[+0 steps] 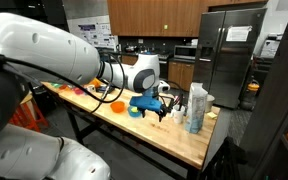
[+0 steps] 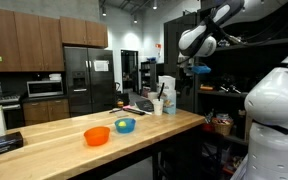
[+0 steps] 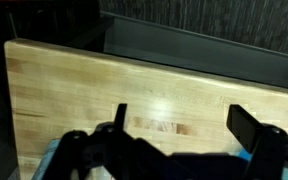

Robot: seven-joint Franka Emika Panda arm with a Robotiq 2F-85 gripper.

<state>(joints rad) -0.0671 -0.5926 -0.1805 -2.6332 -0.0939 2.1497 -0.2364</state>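
- A small blue bowl [image 1: 135, 111] sits upright on a long pale wooden surface [image 1: 174, 140], about midway along it. It is farther from the jaws than a white cup is, and a small yellow item lies inside it.
- An orange bowl [image 2: 97, 136] stands near the blue one, with a clear gap between them.
- The jaws hang in the air above the surface, between the blue bowl and a cluster of containers [image 1: 195, 106]. They hold nothing.
- In the wrist view, the two dark fingers [image 3: 120, 118] stand wide apart, with only bare wood grain between them.
- A white robot arm [image 1: 124, 72] reaches in over the surface and carries the jaws at its tip.
- The containers are grouped upright at one end of the surface, well apart from the bowls.
- Behind it all is a kitchen, with a tall stainless-steel fridge [image 2: 84, 80], brown wooden cabinets [image 2: 24, 40] and a microwave [image 2: 44, 88] on a counter.
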